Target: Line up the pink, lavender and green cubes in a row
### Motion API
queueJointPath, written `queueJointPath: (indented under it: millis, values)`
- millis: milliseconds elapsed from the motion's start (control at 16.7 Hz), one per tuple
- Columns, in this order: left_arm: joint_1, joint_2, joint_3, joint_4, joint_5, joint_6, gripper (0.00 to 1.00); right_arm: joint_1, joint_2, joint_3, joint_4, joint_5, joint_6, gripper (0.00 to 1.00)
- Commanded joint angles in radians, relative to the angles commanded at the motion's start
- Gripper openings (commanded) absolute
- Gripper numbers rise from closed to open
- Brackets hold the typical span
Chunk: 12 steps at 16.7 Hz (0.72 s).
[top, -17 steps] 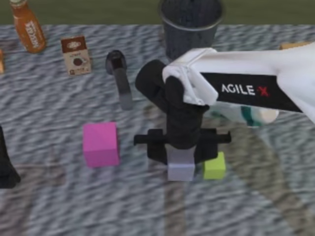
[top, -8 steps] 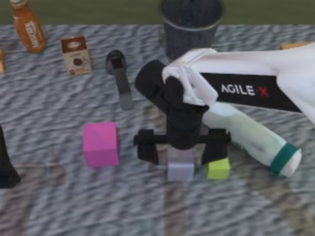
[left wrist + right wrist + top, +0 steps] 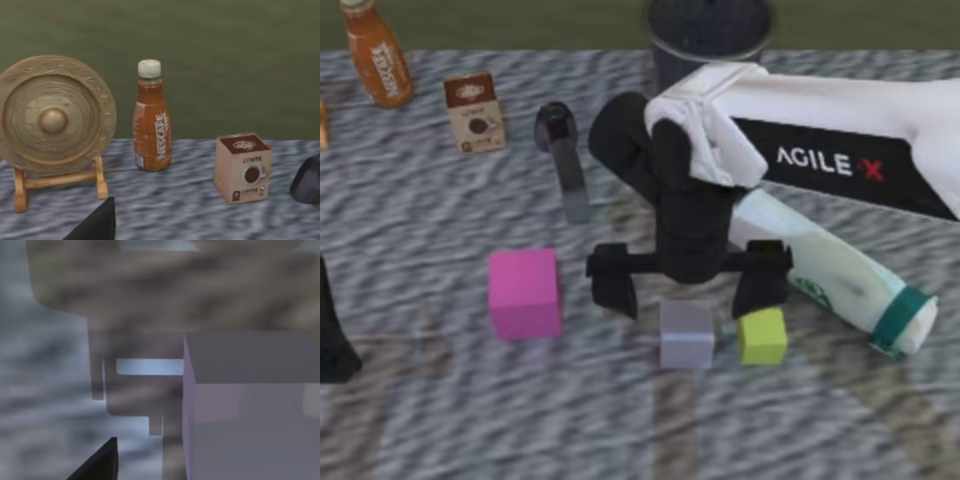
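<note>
Rendered simulation tabletop: grey rippled cloth [image 3: 440,200], flat green backdrop [image 3: 225,60], scattered unrelated props.

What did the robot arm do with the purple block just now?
The right gripper let go of the lavender cube, opened wide and pulled back toward the far edge. The cube stayed between the pink cube and green cube. The left gripper stayed parked at the table's left edge.

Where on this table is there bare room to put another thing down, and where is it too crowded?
Bare cloth runs along the near edge, in front of the large magenta-pink cube, pale lavender cube and small lime-green cube. Another patch lies between the pink cube and the brown printed carton. It is crowded around the open right gripper and the lying white bottle.
</note>
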Motion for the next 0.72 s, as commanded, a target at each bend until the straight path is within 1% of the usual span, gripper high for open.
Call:
queueJointPath:
  millis: [120,240,540,720]
  values:
    - [0.000,0.000,0.000,0.000,0.000,0.000,1.00,0.003,-0.022,0.047,-0.078,0.002,0.000,1.00]
    - [0.000,0.000,0.000,0.000,0.000,0.000,1.00,0.004,-0.040,0.073,-0.114,0.004,0.000,1.00]
    - [0.000,0.000,0.000,0.000,0.000,0.000,1.00,-0.001,-0.038,0.073,-0.114,0.004,-0.001,1.00]
    - [-0.015,0.049,0.049,-0.034,0.001,-0.017,1.00,-0.024,-0.096,0.031,-0.076,0.018,-0.025,1.00]
